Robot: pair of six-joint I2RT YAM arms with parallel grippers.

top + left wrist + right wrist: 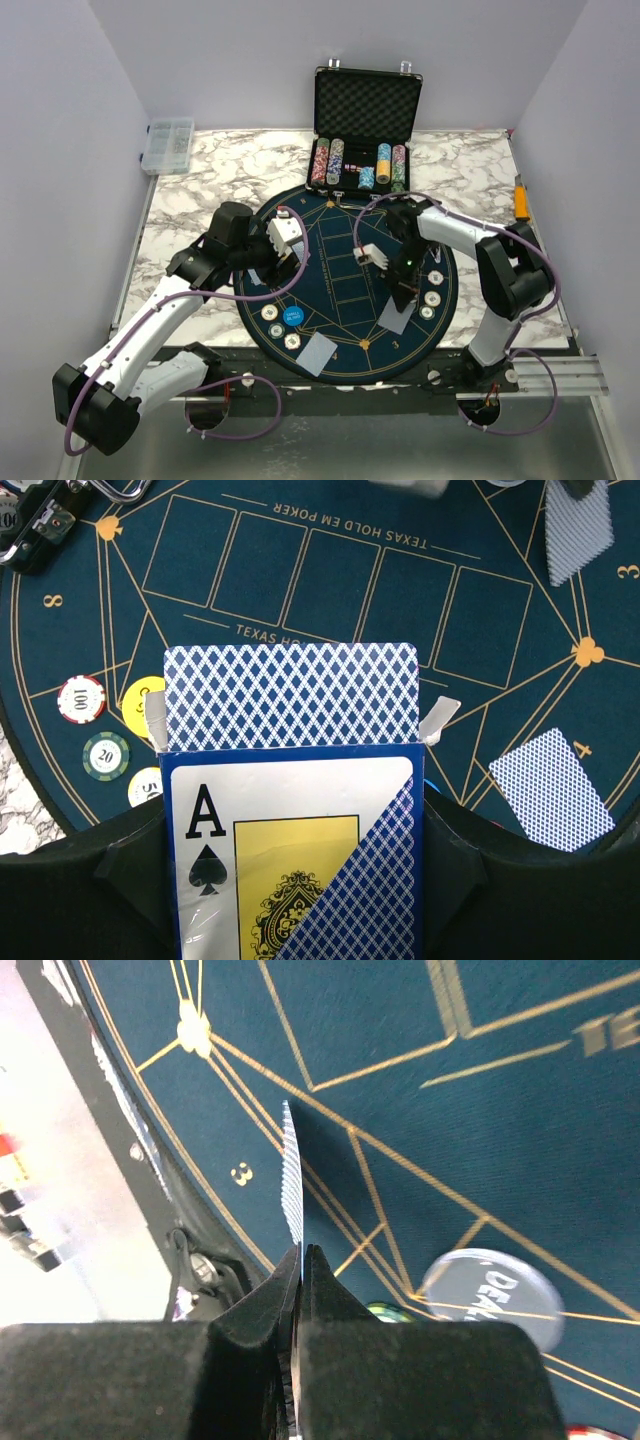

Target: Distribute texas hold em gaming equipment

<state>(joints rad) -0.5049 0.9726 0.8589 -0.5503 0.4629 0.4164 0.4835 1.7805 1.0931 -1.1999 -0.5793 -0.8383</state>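
Currently, top view: distribution looks partway done. One dealt card (318, 352) lies face down on the mat (400, 350) at about 6–7 o'clock. A left chip group (276, 330) with a blue disc (292, 318) sits at 8 o'clock, and a right chip group (432, 297) sits at 3–4 o'clock. The chip case (365, 110) stands open beyond the mat at 12 o'clock, with stacks in it. Some other seats look unserved, so more cards and chips probably remain to go out. The left arm reaches in from 7 o'clock, with the left gripper (285, 245) over the mat at 10 o'clock. The right arm bends back from 3 o'clock, with the right gripper (403, 290) pointing down just right of the mat's centre.

Left wrist view: jaws clamped on the sides of the card box (290, 860), ace of spades up, flap open. The deck (290, 695) sticks out of its far end, toward 12 o'clock in frame.

Right wrist view: jaws pressed together on the held card (292, 1185), seen edge-on, by the seat numbered 3. Whether it touches the cloth I cannot tell. The dealer button (490, 1295) lies flat at 4 o'clock in frame.
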